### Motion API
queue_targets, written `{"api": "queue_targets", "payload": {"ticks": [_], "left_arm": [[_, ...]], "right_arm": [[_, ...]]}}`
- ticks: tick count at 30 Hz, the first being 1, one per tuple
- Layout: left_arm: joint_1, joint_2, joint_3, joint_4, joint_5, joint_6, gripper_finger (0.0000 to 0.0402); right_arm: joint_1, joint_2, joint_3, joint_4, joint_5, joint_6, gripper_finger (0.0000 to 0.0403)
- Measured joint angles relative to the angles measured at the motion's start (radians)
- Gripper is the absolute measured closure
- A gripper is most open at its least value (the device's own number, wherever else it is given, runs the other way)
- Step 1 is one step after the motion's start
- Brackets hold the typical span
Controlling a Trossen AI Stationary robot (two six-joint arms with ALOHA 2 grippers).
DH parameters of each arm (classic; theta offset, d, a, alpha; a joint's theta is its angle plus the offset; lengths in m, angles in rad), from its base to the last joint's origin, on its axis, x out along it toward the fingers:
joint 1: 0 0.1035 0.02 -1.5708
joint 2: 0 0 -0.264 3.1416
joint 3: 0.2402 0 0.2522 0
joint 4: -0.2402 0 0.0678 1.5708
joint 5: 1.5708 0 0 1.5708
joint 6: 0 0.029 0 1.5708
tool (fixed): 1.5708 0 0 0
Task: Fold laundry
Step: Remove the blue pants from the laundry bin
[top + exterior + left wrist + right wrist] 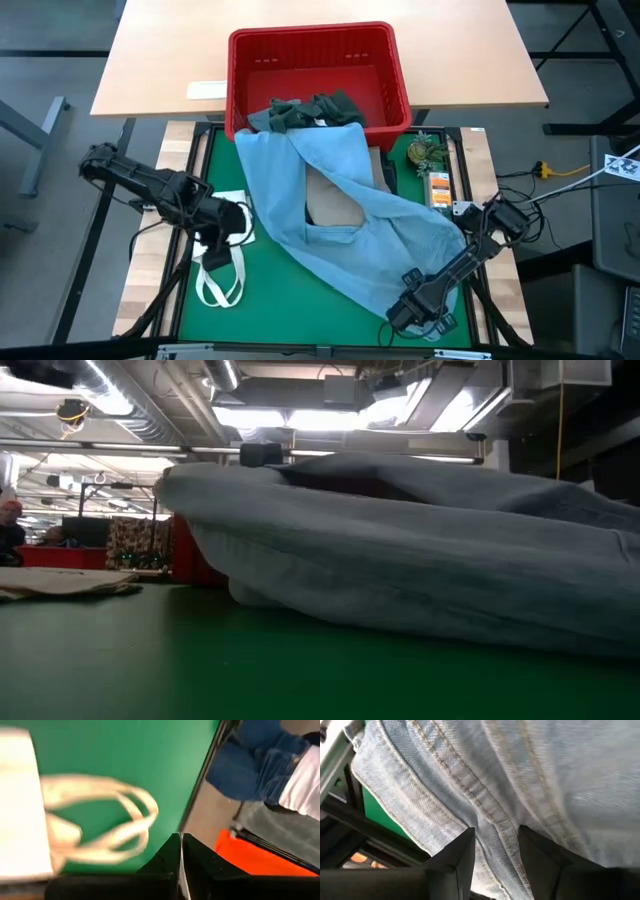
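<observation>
Light-blue denim garment (pixel 370 230) lies sprawled over the green mat (pixel 270 310), its far end trailing into the red basket (pixel 318 60) with the dark green-grey piece (pixel 335 108). Judged soft, floppy, fairly heavy; the stitched seam edge gives the firmest hold.

Right gripper (pixel 495 851), near corner: fingers partly parted, over a seamed fold.

Left gripper (pixel 181 851), beside the white tote bag (pixel 222 240): fingers together, holding nothing.

You see light blue jeans (pixel 340 200), a dark green-grey garment (pixel 335 108), a red basket (pixel 390 75), a green surface (pixel 290 300), and a white tote (pixel 222 250).
</observation>
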Motion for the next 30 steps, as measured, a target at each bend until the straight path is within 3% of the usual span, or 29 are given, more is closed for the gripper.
{"api": "queue_targets", "payload": {"ticks": [4, 10, 18, 24, 30], "left_arm": [[-0.032, 0.000, 0.000, -0.020, -0.028, -0.046, 0.0396], [-0.060, 0.005, 0.000, 0.014, -0.343, -0.032, 0.0398], [-0.061, 0.019, 0.000, 0.009, -0.542, 0.103, 0.0337], [-0.066, 0.076, 0.000, 0.003, -0.667, 0.446, 0.0271], [-0.075, 0.154, -0.001, -0.071, -0.802, 0.764, 0.0230]], "right_arm": [[0.014, 0.000, 0.000, -0.001, 0.011, 0.000, 0.0253], [0.015, -0.001, 0.001, 0.001, 0.011, 0.032, 0.0253], [0.016, -0.001, 0.002, 0.006, 0.018, 0.037, 0.0253], [0.016, -0.002, 0.002, 0.008, 0.020, 0.037, 0.0253], [0.016, -0.003, 0.003, 0.015, 0.023, 0.037, 0.0253]]}}
